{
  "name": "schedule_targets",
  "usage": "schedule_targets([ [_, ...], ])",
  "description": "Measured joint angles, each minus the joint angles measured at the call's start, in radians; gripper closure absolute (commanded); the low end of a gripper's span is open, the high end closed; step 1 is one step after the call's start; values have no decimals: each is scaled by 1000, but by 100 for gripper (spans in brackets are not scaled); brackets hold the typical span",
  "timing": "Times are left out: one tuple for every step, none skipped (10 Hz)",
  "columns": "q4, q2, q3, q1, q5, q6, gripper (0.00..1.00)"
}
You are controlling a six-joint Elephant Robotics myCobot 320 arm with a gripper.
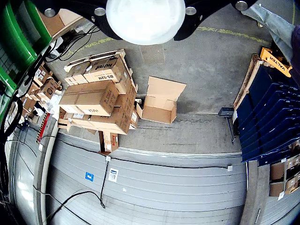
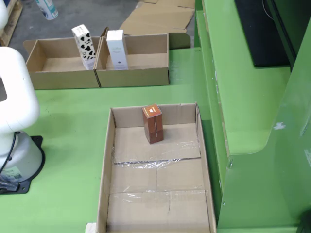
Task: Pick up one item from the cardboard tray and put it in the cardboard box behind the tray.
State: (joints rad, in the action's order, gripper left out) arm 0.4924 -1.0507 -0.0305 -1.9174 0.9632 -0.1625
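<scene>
Fixed view: the white arm [image 2: 14,92] occupies the left edge, a rounded link standing above its conical base [image 2: 19,160]. Gripper-mounted view: only a white dome [image 1: 145,16] on a black bolted flange [image 1: 101,14] shows at the top edge; fingers lie outside both views.

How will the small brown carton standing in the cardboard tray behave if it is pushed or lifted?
The brown carton stands upright on a narrow base, so a push near its top would probably tip it. Its flat sides look like stiff cardboard, likely easy to grip. It seems small and probably light. The tray floor has glossy tape, so it may slide.
</scene>
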Motion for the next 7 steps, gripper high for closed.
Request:
schedule_targets([
  [-2,2,0,3,-2,-8,100],
  [-34,8,0,37,-2,-20,100],
  [-74,38,0,77,20,-52,100],
  [-112,95,2,115,60,-94,100],
  [-169,149,2,161,117,-149,100],
  [-209,187,2,195,157,-166,100],
  [-250,233,2,210,195,-166,100],
])
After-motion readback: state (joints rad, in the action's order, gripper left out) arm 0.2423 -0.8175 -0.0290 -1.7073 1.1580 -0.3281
